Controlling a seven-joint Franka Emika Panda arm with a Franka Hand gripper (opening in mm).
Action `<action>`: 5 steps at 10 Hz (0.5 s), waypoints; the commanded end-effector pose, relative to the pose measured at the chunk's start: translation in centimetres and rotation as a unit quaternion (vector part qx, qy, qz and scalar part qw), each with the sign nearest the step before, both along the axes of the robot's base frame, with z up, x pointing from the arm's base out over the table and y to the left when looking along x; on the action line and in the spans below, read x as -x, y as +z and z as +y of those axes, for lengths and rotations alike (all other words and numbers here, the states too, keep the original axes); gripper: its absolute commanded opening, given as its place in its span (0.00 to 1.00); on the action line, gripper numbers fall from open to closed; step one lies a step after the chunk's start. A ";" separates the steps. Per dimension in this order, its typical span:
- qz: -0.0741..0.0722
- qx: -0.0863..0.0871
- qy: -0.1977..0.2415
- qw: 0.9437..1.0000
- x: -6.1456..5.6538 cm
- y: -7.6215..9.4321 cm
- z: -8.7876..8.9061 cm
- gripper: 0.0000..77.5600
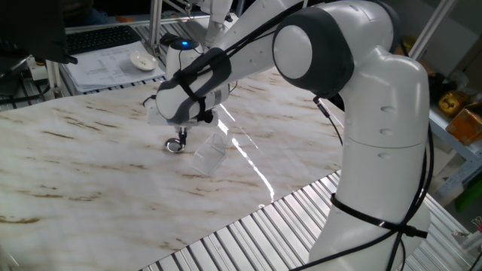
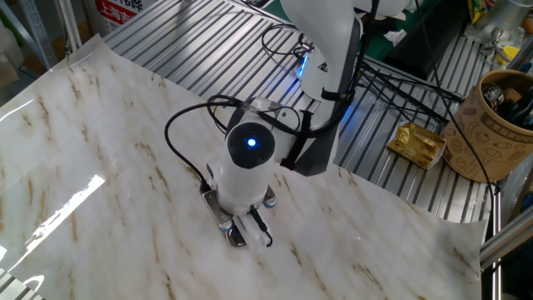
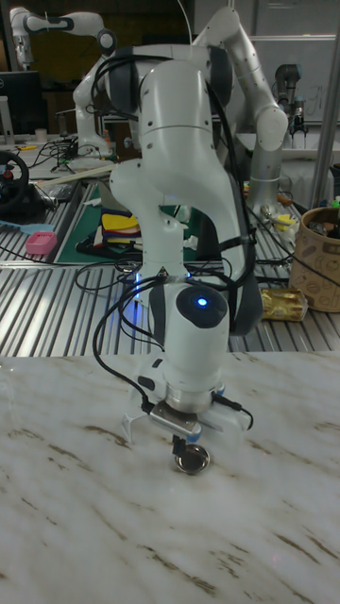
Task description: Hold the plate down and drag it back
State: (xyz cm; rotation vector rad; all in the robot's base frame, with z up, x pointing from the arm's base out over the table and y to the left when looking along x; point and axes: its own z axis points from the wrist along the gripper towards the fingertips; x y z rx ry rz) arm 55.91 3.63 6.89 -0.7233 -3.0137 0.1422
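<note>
The claw [image 1: 181, 138] is standing over the plate [image 1: 175, 147] on the marble surface [image 1: 90, 165], its tip seemingly pressing down; its fingers are closed. The hold-down step appears to be underway. Next: keeping pressure while dragging back.

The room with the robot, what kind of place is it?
Probably a robotics lab. A second robot arm stands behind, loose cables trail across a metal workbench, and a keyboard sits at the back.
</note>
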 end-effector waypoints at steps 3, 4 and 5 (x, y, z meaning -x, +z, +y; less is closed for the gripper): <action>0.040 0.007 0.036 0.999 0.1 1.4 0.2 0.00; 0.041 0.017 0.040 0.998 0.7 1.3 0.0 0.00; 0.041 0.021 0.042 0.998 1.1 1.2 -0.2 0.00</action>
